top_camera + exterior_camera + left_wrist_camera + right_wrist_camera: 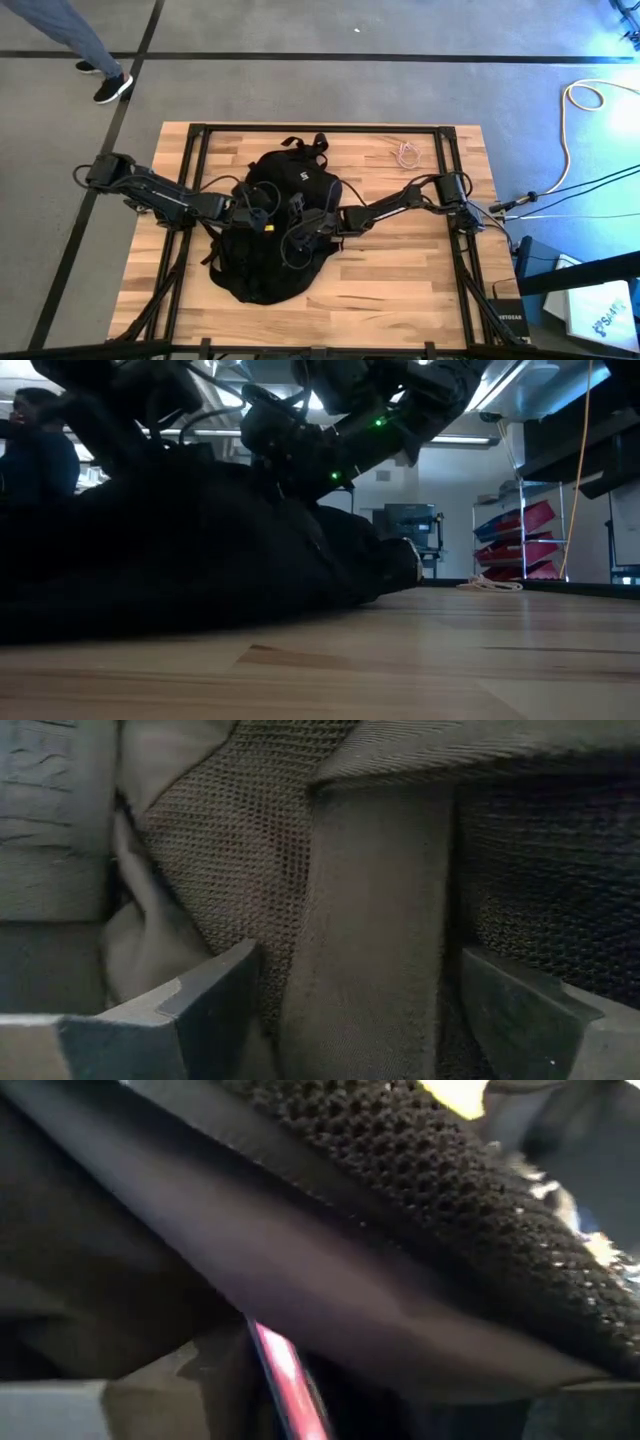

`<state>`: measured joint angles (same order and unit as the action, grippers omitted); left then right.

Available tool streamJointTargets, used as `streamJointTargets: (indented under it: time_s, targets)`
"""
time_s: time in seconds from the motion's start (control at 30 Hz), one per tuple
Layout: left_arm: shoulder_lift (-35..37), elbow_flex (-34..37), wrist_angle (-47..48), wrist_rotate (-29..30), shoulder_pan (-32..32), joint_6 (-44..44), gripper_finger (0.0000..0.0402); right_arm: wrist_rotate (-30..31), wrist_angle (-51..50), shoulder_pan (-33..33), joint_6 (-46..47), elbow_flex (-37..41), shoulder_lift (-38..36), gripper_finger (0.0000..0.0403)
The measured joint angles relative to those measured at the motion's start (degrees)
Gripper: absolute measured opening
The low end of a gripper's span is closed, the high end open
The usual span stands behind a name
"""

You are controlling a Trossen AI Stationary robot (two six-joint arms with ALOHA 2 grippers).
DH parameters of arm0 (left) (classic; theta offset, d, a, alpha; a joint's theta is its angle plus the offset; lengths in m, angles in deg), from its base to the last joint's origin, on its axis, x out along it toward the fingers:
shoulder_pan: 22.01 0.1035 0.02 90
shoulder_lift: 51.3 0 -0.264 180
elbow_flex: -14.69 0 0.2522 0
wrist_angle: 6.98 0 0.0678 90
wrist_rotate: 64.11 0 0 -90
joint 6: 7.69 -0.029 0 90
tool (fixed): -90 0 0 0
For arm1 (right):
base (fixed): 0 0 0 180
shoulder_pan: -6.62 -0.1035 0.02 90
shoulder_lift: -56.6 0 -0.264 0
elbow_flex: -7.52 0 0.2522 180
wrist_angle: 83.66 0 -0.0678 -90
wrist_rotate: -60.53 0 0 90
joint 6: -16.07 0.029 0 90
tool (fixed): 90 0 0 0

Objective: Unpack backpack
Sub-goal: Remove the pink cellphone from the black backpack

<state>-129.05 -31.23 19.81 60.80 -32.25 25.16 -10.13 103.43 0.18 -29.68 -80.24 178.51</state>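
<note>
The backpack (283, 228) lies flat at the centre of the frame in the high view, on the wooden table (400, 270), its straps and top loop toward the upper edge, a small white logo showing on the fabric. Both arms reach in over it from either side. The left gripper (255, 217) sits at centre-left on the bag; its tips are lost against the black fabric from above. Its wrist view helps: two dark fingers (205, 1005) stand spread wide at the bottom corners of that picture, with a fabric band and mesh panel of the backpack (370, 920) running between them. Spread, then, but whether the pads actually touch the band is hard to say. The right gripper (302, 232) is just right of centre, also buried in black. Its wrist view is pressed right against dark cloth and coarse mesh, with a thin pink edge at bottom centre that I can't identify; whether those fingers are parted or clamped, I cannot tell. In the low view the bag fills the left half as a dark mound, arms crossing the upper frame, grippers hidden. A pale cord (406, 153) lies upper right on the table. A person's legs (75, 40) are cut off at upper left.
</note>
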Motion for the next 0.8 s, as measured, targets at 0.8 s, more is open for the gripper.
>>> streamJointTargets:
  time_s: [0.8]
  targets:
    - [-0.4,0.0,-1.8,-2.3,-0.1,-0.4,0.031,-9.8,-8.1,4.6,19.4,-0.2,-0.2,0.0135]
